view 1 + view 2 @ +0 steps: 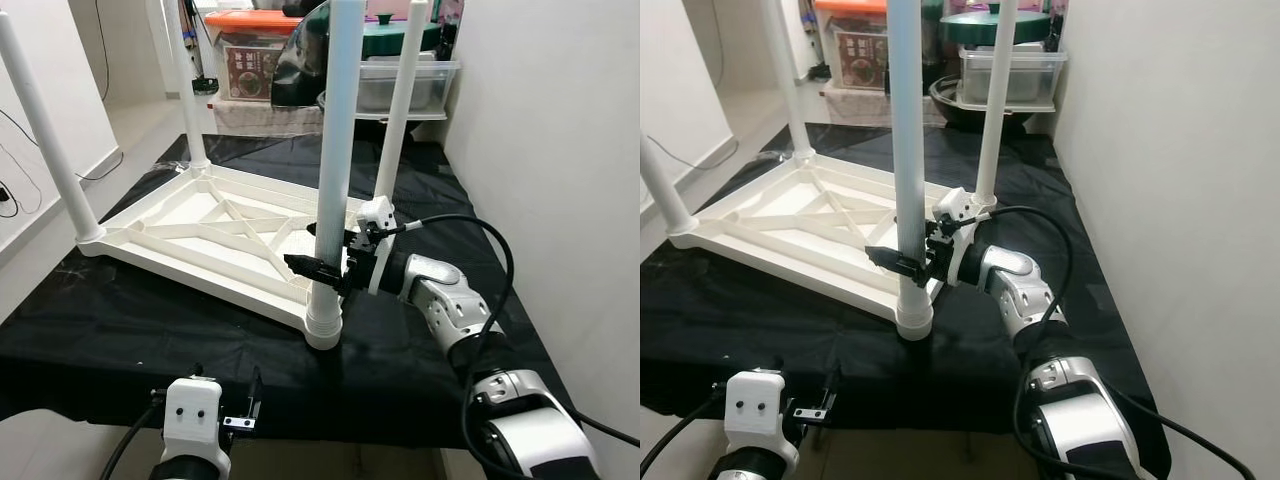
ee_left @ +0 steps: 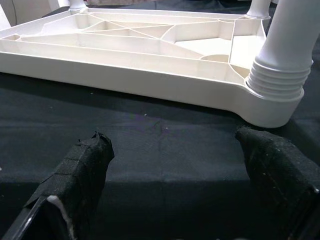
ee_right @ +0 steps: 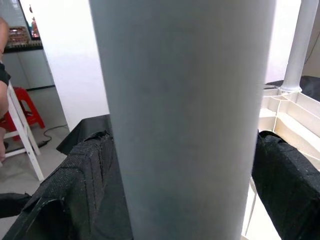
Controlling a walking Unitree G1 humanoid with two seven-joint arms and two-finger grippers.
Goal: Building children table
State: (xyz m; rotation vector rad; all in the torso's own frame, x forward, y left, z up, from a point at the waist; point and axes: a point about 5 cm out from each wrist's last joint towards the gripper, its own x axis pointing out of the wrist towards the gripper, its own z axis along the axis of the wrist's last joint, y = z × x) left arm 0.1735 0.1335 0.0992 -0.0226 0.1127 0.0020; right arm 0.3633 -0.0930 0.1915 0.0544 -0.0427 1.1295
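Right tool (image 1: 318,268) clamps the near table leg (image 1: 334,150); left tool (image 2: 175,170) hangs released; bins' (image 1: 400,80) contents unclear.

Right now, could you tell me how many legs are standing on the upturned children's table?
4. Near right leg, between the right gripper's fingers; near left leg; far left leg; far right leg. All stand upright at the tabletop's corners.

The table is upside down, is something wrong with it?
Nothing looks broken. The white table top lies flipped on the black cloth with four legs up; the right gripper grips the nearest leg.
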